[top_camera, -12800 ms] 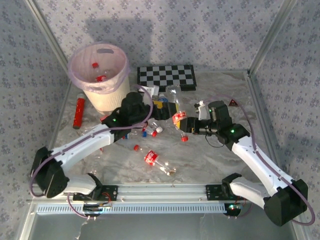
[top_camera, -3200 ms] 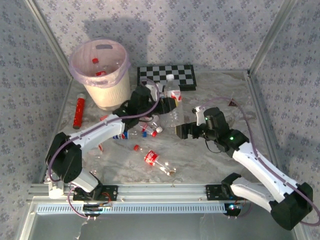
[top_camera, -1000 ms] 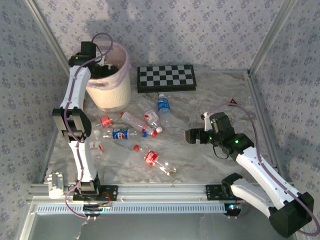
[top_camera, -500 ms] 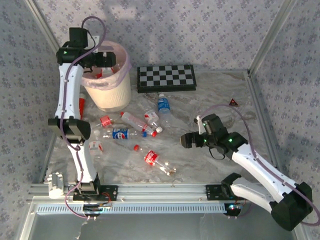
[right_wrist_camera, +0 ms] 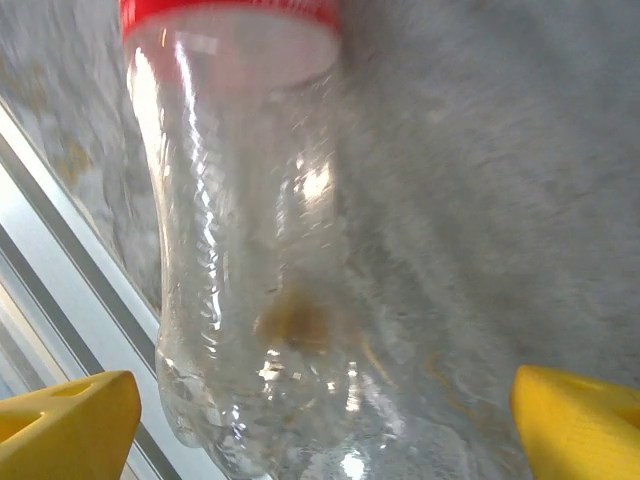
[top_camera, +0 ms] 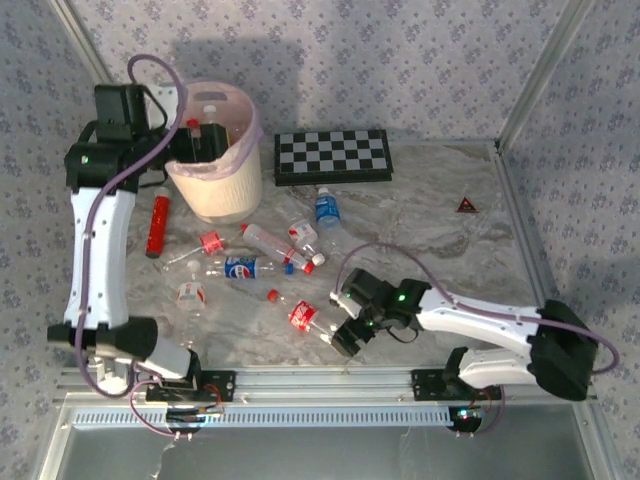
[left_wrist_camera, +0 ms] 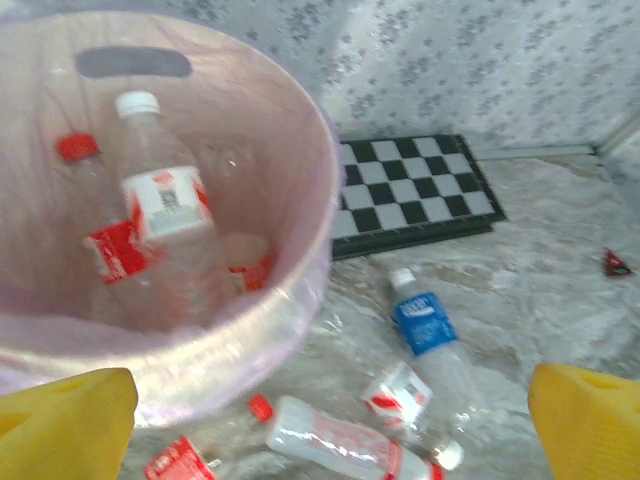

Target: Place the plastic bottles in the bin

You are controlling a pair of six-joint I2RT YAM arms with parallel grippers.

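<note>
Left claw [top_camera: 203,140] released over bin [top_camera: 215,190] rim. Right claw [top_camera: 348,316] released, astride clear bottle [right_wrist_camera: 250,300] near front rail [top_camera: 300,380]. Red cylinder [top_camera: 157,225] beside bin; board [top_camera: 333,155] behind loose bottles [top_camera: 270,245].

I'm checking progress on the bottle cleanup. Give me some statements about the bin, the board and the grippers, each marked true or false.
1. The bin holds bottles already. True.
2. The left gripper grips a bottle. False: it is open and empty above the bin.
3. The right gripper is open, close over a clear bottle lying on the table. True.
4. The chequered board lies left of the bin. False: it lies to its right.
5. The red cylinder is in the bin. False: it lies on the table beside it.
</note>
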